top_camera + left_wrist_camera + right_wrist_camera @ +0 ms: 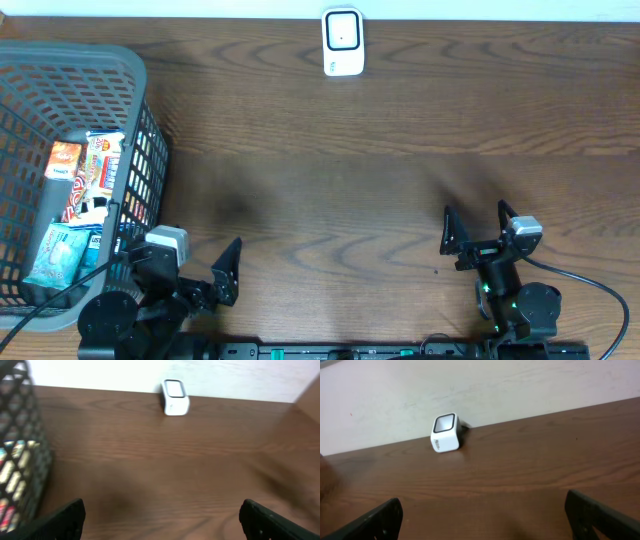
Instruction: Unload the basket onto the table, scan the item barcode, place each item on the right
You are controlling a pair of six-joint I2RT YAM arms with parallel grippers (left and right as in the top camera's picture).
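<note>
The white barcode scanner (343, 42) stands at the table's far edge, and shows in the left wrist view (175, 397) and the right wrist view (445, 432). Packaged snack items (95, 170) lie in the grey basket (140, 75) at the left; a teal pack (60, 250) is nearest the front. Beside the basket's front right corner, my left gripper (180, 245) is open and empty, its fingers (65, 520) wide over bare wood. At the front right, far from the items, my right gripper (475, 215) is open too, with nothing between its fingers (595, 515).
The basket's mesh wall (20, 460) fills the left edge of the left wrist view. Brown wooden table (330, 190) lies between the arms and the scanner. A pale wall (520, 380) rises just behind the scanner.
</note>
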